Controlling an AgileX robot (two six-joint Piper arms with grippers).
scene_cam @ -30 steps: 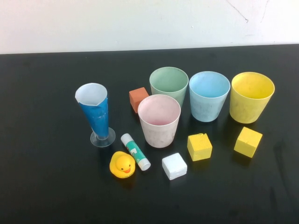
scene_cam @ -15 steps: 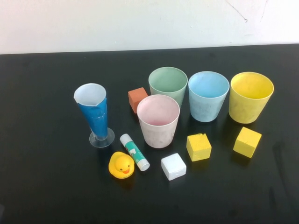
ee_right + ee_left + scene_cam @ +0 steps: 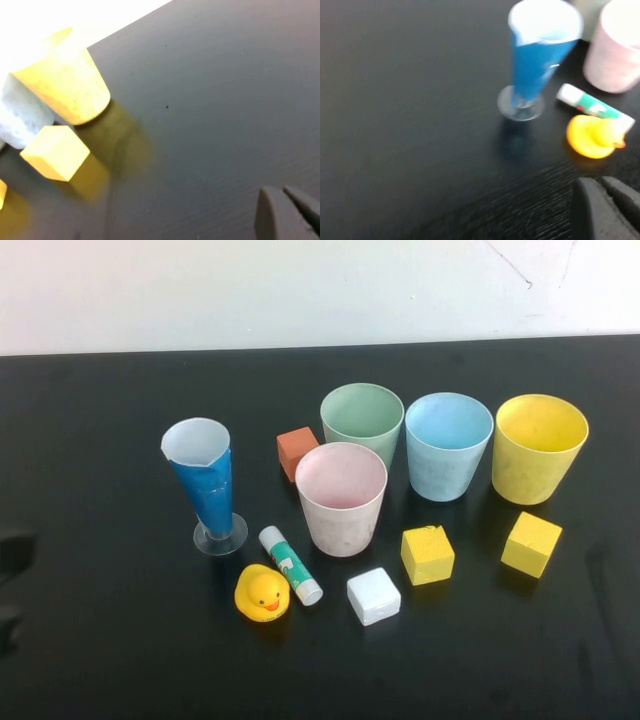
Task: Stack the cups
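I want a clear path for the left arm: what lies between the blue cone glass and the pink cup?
In the high view, the glue stick lies low in the gap between the blue cone glass and pink cup, and the orange cube sits at the back of it; the rest is bare black table.

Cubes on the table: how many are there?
4. The orange cube sits left of the green cup; the white cube is nearest the front; one yellow cube is right of the pink cup; another yellow cube fronts the yellow cup.
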